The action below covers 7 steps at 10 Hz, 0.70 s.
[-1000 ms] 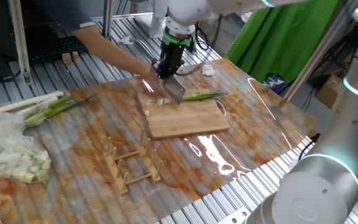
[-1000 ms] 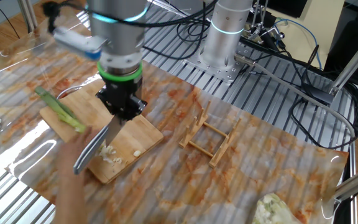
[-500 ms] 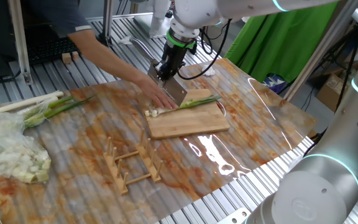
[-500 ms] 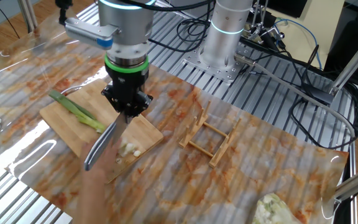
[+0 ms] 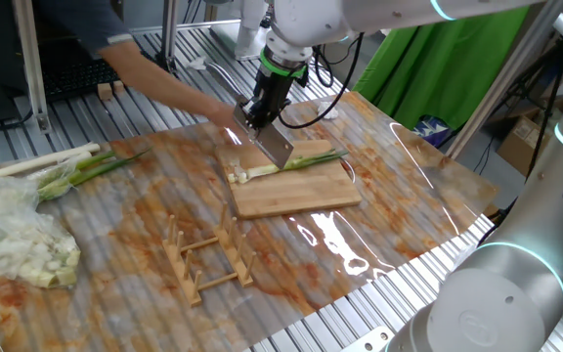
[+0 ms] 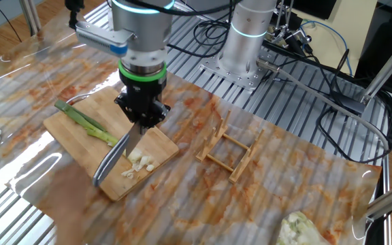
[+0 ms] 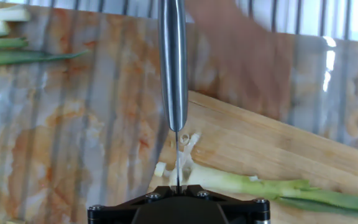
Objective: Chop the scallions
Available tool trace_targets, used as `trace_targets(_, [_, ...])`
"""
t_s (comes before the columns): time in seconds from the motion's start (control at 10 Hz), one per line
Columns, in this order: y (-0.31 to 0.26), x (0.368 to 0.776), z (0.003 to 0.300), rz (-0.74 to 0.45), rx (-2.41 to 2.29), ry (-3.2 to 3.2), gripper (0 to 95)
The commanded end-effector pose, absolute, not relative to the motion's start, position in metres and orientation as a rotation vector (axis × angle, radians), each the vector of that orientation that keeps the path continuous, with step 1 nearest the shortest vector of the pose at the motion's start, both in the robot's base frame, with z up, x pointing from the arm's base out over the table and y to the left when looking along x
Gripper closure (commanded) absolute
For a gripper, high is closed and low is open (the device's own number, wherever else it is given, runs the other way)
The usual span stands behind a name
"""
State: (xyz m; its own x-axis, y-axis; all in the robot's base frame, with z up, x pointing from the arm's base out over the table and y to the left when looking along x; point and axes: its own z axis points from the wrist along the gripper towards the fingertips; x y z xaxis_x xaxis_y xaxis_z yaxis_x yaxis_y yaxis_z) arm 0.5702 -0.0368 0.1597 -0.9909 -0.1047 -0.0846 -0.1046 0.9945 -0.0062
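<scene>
A few white bits are cut from the scallions (image 6: 87,125); most stalk remains, with the end effector (image 6: 141,121) clamped on the knife (image 6: 114,160).

Showing pale white at the root end and fading to light green along the leaves: the scallions (image 5: 296,162), with short whitish bits at their nine o'clock. Glowing warm honey-tan with fine straight grain: the cutting board (image 5: 301,191). Gleaming silver-grey: the knife blade (image 7: 173,62). Wearing mottled orange-brown streaks over a glossy ribbed sheet: the table cover (image 5: 145,225). Sitting at seven o'clock of the board in plain light wood: the small rack (image 5: 203,256). Hanging bright green at one o'clock: the cloth (image 5: 428,59).
</scene>
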Motion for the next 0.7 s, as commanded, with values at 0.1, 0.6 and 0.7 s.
trace_targets(0.1, [-0.039,0.570,0.161,-0.109,-0.040,3.089,95.0])
trace_targets(0.6, [-0.055,0.593,0.148,-0.029,0.222,3.206,95.0])
trace_targets(0.7, [-0.058,0.598,0.145,-0.013,0.223,3.204,95.0])
